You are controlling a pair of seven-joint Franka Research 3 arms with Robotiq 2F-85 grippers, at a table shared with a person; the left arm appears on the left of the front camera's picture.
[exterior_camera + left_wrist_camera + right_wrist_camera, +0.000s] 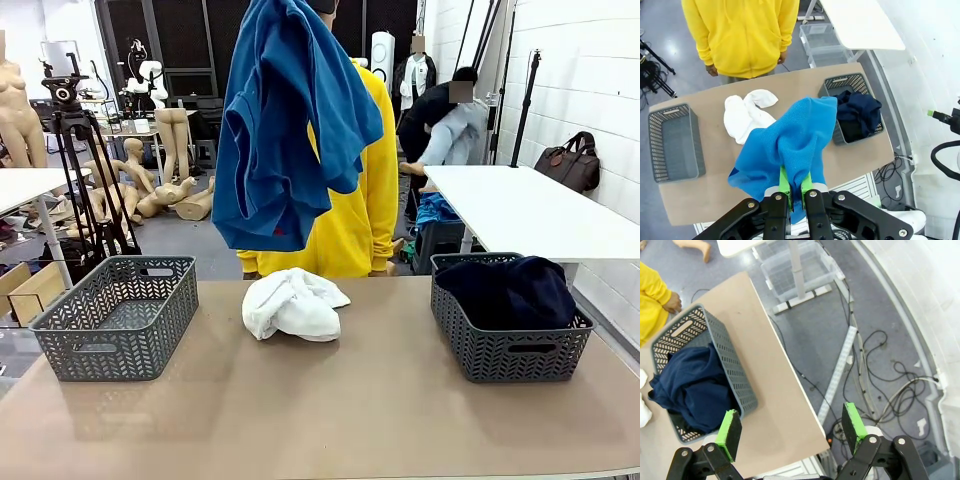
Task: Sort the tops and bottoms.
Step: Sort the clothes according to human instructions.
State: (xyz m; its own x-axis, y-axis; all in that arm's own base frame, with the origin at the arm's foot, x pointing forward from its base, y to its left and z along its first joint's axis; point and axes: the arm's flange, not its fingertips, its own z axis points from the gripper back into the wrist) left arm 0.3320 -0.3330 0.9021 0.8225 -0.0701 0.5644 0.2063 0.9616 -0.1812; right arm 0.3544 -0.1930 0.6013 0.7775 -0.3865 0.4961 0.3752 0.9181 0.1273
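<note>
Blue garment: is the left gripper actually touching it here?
Touching. In the left wrist view the left gripper has its green pads pinched shut on a fold of the blue garment, which hangs from them.

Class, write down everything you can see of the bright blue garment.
The bright blue garment is soft, knit-looking cloth, bunched and creased, with a tiny red mark near its lower edge. It hangs in the air above the table, touching nothing below. The left claw, shut, pinches a fold between its green pads; the rest droops freely.
</note>
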